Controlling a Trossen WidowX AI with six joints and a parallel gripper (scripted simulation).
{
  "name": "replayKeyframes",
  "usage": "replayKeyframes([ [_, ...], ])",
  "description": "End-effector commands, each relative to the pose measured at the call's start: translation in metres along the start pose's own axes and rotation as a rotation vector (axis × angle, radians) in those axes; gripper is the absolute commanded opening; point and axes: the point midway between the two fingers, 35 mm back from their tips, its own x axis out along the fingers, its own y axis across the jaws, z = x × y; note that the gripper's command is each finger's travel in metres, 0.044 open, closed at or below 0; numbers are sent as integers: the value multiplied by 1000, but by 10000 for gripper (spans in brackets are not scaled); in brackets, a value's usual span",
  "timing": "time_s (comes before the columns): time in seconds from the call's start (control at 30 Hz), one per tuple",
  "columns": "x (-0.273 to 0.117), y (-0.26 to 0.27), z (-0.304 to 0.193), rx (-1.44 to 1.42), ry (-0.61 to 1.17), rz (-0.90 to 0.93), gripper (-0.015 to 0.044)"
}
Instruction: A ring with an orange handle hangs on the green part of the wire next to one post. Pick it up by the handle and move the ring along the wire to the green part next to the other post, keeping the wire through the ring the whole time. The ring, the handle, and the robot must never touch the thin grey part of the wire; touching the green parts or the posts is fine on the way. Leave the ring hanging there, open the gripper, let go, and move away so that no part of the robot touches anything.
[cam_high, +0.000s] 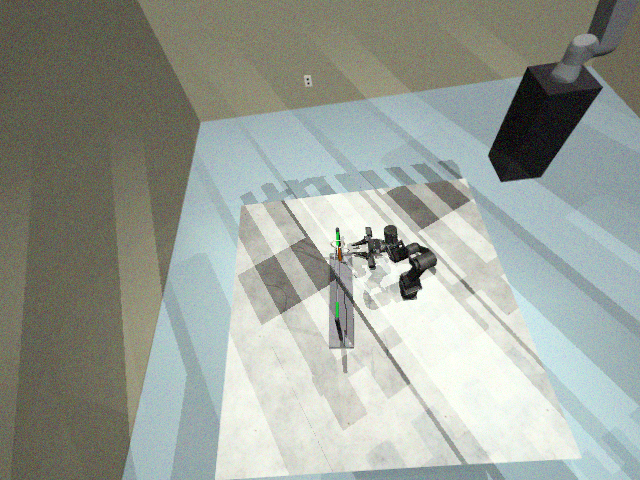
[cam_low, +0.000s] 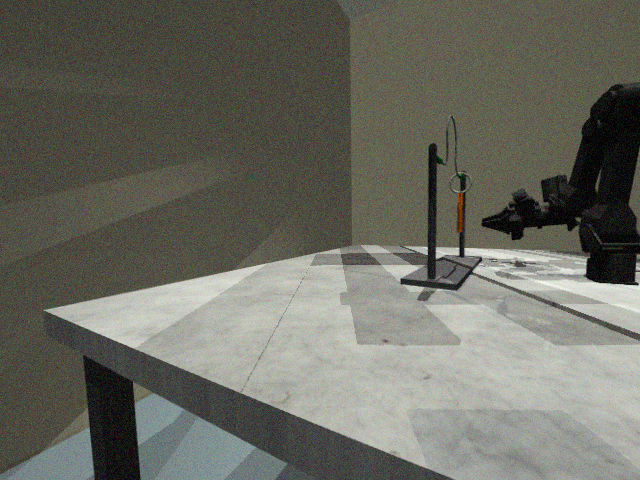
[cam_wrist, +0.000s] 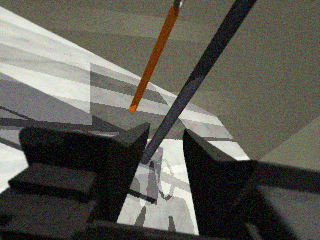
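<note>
The ring (cam_high: 332, 243) (cam_low: 450, 182) hangs around the green wire part (cam_high: 338, 236) (cam_low: 460, 176) next to the far post (cam_low: 463, 242) (cam_wrist: 200, 75). Its orange handle (cam_high: 339, 254) (cam_low: 460, 211) (cam_wrist: 152, 60) points down. The thin grey wire (cam_low: 455, 139) arches up between the posts. The other green part (cam_high: 337, 310) (cam_low: 440, 159) is by the near post (cam_low: 432, 211). My gripper (cam_high: 352, 249) (cam_low: 483, 222) (cam_wrist: 166, 130) is partly open and empty, on the arm's side of the handle, with a gap between them in the exterior view. In the wrist view the handle's lower end is beyond and left of the fingertips.
The posts stand on a grey base plate (cam_high: 333, 299) (cam_low: 429, 282) on the pale marble table (cam_high: 439, 372) (cam_low: 320, 361). The arm's base (cam_high: 408, 291) (cam_low: 611, 266) is to the right of the stand. Shadows cross the table. A dark box (cam_high: 542, 124) is at the upper right in the top view.
</note>
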Motion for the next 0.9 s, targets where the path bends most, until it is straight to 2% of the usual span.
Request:
replayKeyframes([
  [0.0,-10,25,-21,154,14,6,160],
  [0.17,-23,58,-38,338,30,3,160],
  [0.33,-23,59,-38,344,30,2,160],
  [0.87,24,43,10,327,-23,-9,160],
])
